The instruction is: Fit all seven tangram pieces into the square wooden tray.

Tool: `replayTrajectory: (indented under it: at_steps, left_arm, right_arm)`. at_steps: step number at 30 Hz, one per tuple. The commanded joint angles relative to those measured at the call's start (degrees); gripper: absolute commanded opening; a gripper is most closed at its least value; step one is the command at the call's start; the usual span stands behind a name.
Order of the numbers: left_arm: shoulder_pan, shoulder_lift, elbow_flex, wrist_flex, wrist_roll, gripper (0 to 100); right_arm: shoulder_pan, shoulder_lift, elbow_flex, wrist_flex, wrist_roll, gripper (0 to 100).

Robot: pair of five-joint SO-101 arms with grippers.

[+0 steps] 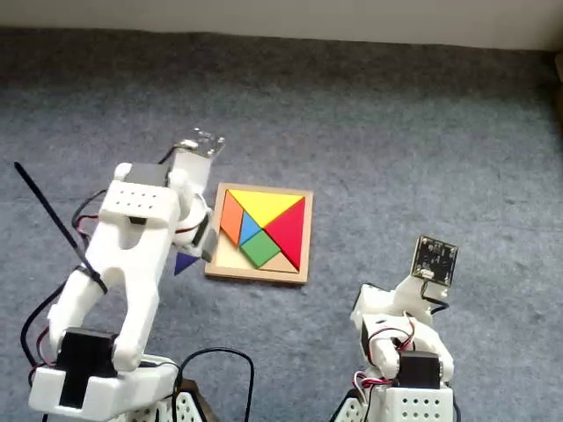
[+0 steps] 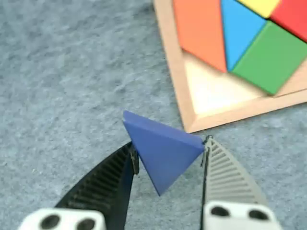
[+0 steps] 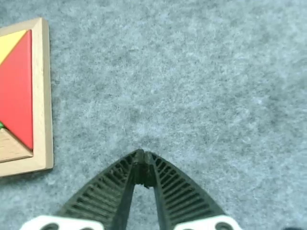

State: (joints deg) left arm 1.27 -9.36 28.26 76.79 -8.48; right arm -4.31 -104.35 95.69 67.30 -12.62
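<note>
Placement step: my left tool (image 2: 169, 146) pinches the blue triangle (image 2: 160, 160) beside the tray (image 2: 169, 67). It likely needs turning into the bare corner (image 2: 208, 88). My right tool (image 3: 143, 167) sits pressed together.

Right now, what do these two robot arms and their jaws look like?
Both the left arm and right arm are blocky white plastic with black motors and thin red and black cables. The jaws are tapered, ribbed wedges: one black and one pale grey on the left, both black on the right. A small dark circuit board sits on the right arm.
</note>
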Motion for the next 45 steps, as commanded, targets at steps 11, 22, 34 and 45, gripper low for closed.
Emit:
replayTrajectory:
  at_steps: [11, 22, 34, 45]
  left_arm:
    - [16.04, -2.15, -0.57, -6.86, -0.09, 16]
    - [15.52, 5.76, -4.79, -6.95, -0.09, 30]
    - [19.47, 2.59, -2.15, -1.05, 0.00, 30]
    - [15.60, 2.68, 6.20, -11.87, 2.55, 30]
  right_arm:
    - [1.89, -0.75, 8.22, -1.10, 0.53, 0.4]
    - [1.98, -0.75, 8.22, -1.10, 0.53, 0.4]
    - [1.98, -0.75, 8.22, -1.10, 0.53, 0.4]
    - [1.98, -0.75, 8.22, -1.10, 0.53, 0.4]
